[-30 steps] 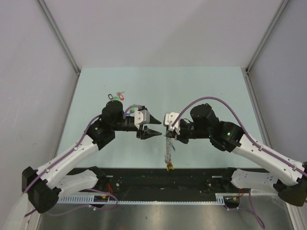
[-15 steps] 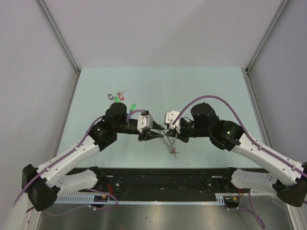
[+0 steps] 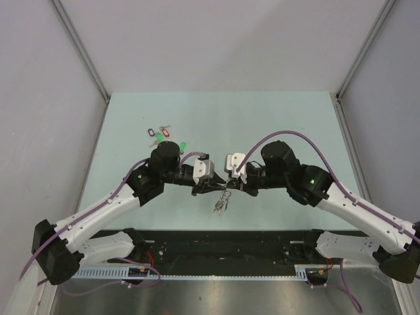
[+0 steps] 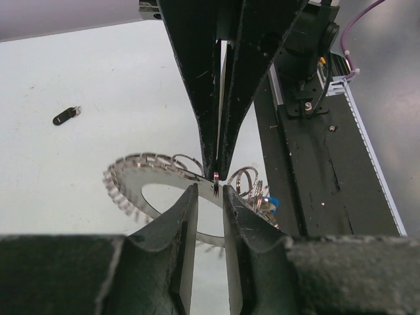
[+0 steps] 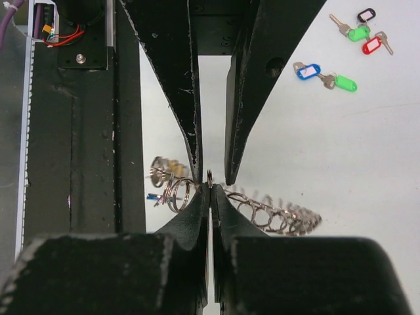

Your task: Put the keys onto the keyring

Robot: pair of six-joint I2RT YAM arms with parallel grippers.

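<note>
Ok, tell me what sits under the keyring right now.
Under the keyring lies bare pale table; the black base plate runs beside it. Keys with yellow and blue tags hang at its end. The right gripper hides the pinched bit.

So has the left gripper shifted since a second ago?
Yes. Against the tagged keys, which lie still, the left gripper has moved rightward, away from them, meeting the right gripper at the keyring.
</note>
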